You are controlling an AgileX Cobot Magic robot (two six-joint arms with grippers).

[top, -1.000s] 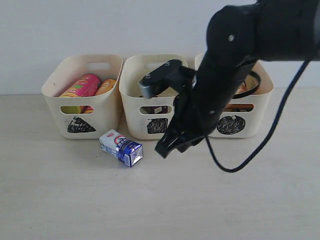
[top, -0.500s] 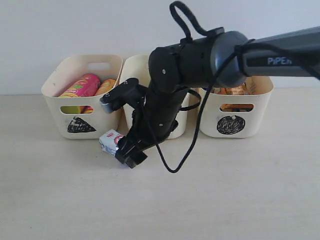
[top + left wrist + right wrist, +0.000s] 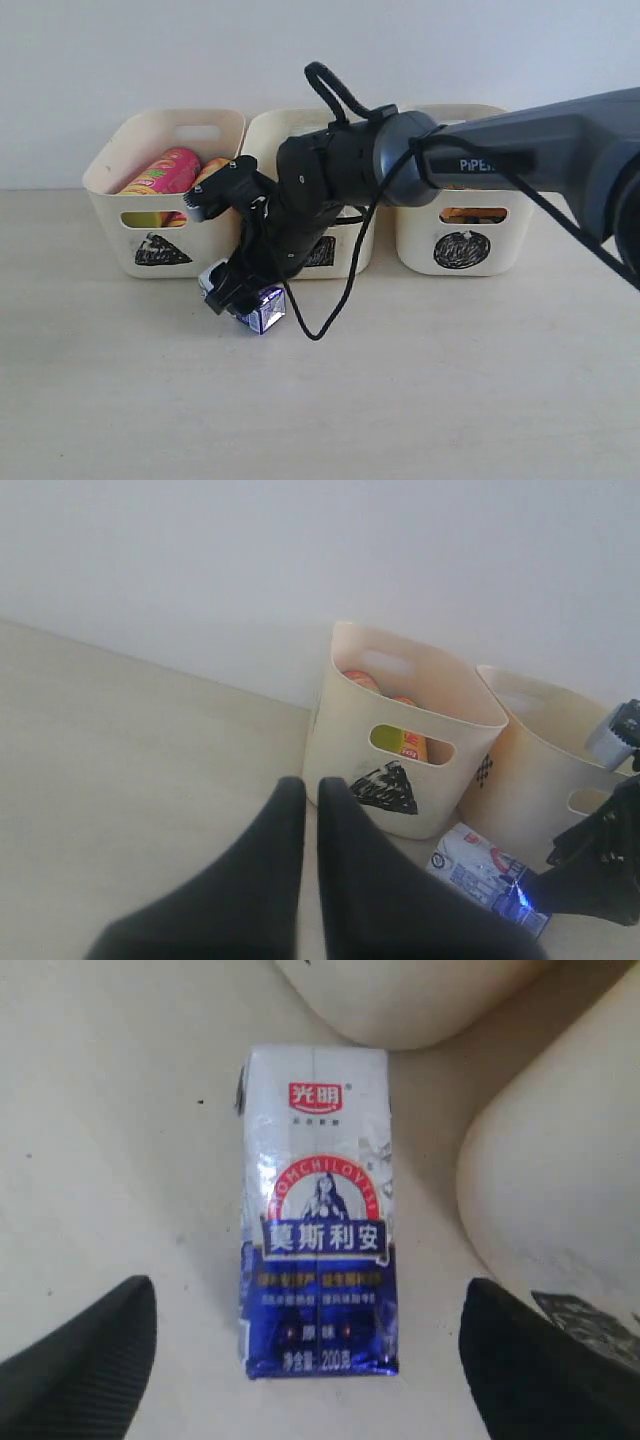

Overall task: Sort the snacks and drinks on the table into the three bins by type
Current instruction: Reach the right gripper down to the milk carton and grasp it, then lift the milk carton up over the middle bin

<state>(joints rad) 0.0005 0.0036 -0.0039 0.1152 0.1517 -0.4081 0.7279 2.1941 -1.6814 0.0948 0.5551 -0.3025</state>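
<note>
A white-blue drink carton [image 3: 262,312] lies on its side on the table in front of the triangle bin [image 3: 140,215] and the square bin [image 3: 262,215]. My right gripper [image 3: 243,297] reaches across from the right and hangs low over it. It stands open, a finger on either side of the carton [image 3: 318,1220], and I see no contact. The right gripper [image 3: 310,1300] frames the carton's blue end. My left gripper [image 3: 308,788] is shut on nothing, above the table short of the triangle bin [image 3: 345,740]. It does not show in the exterior view.
A pink tube [image 3: 165,172] and a yellow-orange one [image 3: 212,172] lie in the triangle bin. The circle bin [image 3: 430,245] at the right shows orange bags through its cutout. A black cable [image 3: 340,290] loops off the right arm. A wall runs behind the bins.
The right arm swung left from in front of the square and circle bins and came down over the carton. The carton has not moved.
</note>
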